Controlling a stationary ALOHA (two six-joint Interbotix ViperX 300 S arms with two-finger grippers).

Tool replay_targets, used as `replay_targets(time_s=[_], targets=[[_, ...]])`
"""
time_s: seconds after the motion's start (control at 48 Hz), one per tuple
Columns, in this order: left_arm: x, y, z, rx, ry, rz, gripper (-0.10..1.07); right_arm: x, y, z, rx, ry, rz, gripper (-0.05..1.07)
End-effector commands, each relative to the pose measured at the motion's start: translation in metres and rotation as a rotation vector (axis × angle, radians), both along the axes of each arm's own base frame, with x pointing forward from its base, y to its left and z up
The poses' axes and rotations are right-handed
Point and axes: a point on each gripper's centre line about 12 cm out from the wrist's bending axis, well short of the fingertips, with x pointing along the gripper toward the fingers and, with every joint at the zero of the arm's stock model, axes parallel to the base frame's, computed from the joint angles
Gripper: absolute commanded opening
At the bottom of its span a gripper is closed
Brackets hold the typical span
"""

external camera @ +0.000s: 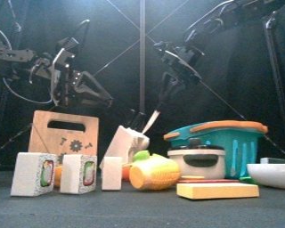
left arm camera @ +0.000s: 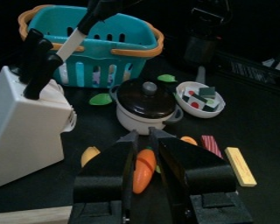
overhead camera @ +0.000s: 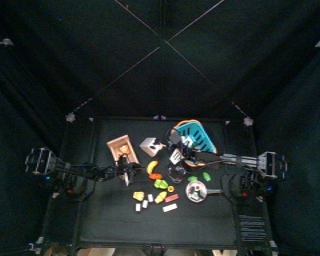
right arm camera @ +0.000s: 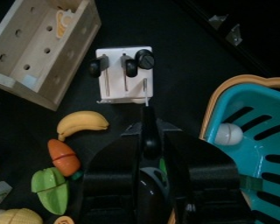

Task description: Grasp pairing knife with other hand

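Observation:
The paring knife [left arm camera: 67, 48], with a pale blade, hangs slanted just above the white knife block [left arm camera: 25, 114]. My right gripper [right arm camera: 143, 131] is shut on it, and the knife shows edge-on as a thin line between the jaws. In the front view the knife [external camera: 149, 120] sits over the block [external camera: 125, 142], under the right gripper [external camera: 169, 87]. My left gripper [left arm camera: 143, 144] is open and apart from the knife, above an orange carrot [left arm camera: 143, 171] that shows between its jaws. In the front view the left gripper [external camera: 83, 89] hangs high on the left.
A teal basket [left arm camera: 95, 48] stands to the right of the block. A cream-white pot with a black lid [left arm camera: 146, 101] and a white bowl [left arm camera: 201, 96] sit in front of it. An open wooden box stands at the left. A banana [right arm camera: 81, 122] and other toy food pieces lie on the table.

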Motion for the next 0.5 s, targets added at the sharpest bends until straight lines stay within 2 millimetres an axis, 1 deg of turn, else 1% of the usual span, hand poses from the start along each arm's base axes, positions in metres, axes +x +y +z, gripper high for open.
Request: replay_targets(time_s=[0.0,0.042,0.25,0.396,0.479], targets=[[0.002,-0.002,0.004,0.001,-0.015,-0.004,0.64,-0.006,0.006,0.023,-0.017,-0.046,0.006,0.54],[0.002,-0.002,0.003,0.001,-0.012,-0.006,0.64,-0.009,0.009,0.027,-0.019,-0.050,0.010,0.54],[0.002,-0.003,0.004,0.002,-0.014,-0.008,0.64,-0.027,0.039,0.047,-0.049,-0.097,0.086,0.54],[0.002,-0.002,0.004,0.003,-0.013,-0.006,0.64,-0.041,0.058,0.048,-0.041,-0.148,0.128,0.54],[0.002,-0.002,0.003,0.001,-0.012,-0.006,0.64,-0.052,0.068,0.048,-0.054,-0.187,0.146,0.55]])
